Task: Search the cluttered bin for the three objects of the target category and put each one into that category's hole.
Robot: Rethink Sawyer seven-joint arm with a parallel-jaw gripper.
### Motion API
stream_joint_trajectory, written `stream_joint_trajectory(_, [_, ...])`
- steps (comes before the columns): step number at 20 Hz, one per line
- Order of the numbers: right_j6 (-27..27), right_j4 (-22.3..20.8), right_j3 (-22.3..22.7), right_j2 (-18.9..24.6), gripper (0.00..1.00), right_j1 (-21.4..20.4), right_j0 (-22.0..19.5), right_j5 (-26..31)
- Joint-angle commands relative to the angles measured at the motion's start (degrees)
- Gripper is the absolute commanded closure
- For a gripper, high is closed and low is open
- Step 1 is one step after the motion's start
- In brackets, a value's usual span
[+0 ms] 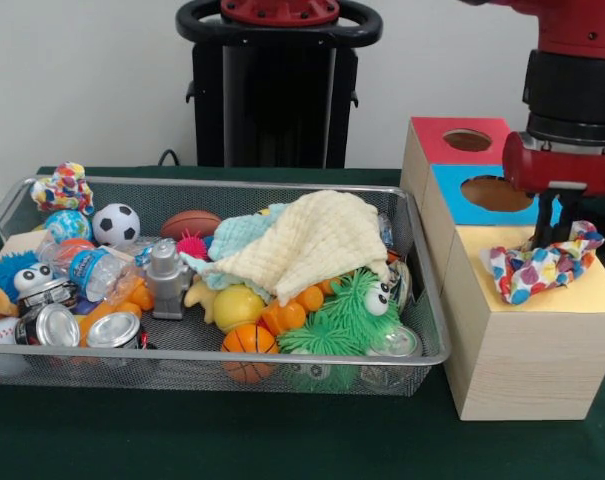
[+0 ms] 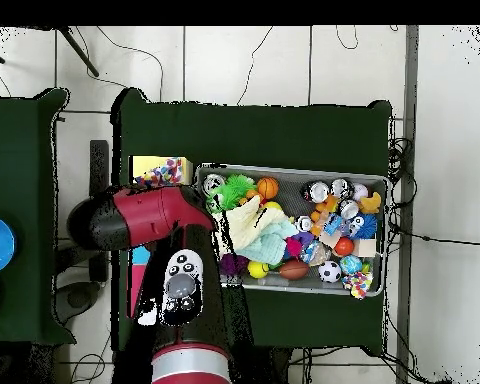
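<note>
The claw (image 1: 547,238) grips a spotted cloth (image 1: 540,268) lying on the yellow-topped box (image 1: 582,295), so it should first bring the cloth exactly over this box's hole before releasing.

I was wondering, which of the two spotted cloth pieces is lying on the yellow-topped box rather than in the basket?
The spotted cloth under the gripper, on the yellow-topped box. The other spotted cloth sits at the wire basket's far corner, opposite the boxes.
</note>
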Motion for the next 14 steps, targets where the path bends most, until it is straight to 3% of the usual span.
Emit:
stream_joint_trajectory(1, [1.2,-5.6,0.7,2.0,1.0,6.8,0.1,-5.2])
stream_joint_trajectory(14, [3.2,-8.6,-4.6,-0.7,1.0,13.8,1.5,-11.3])
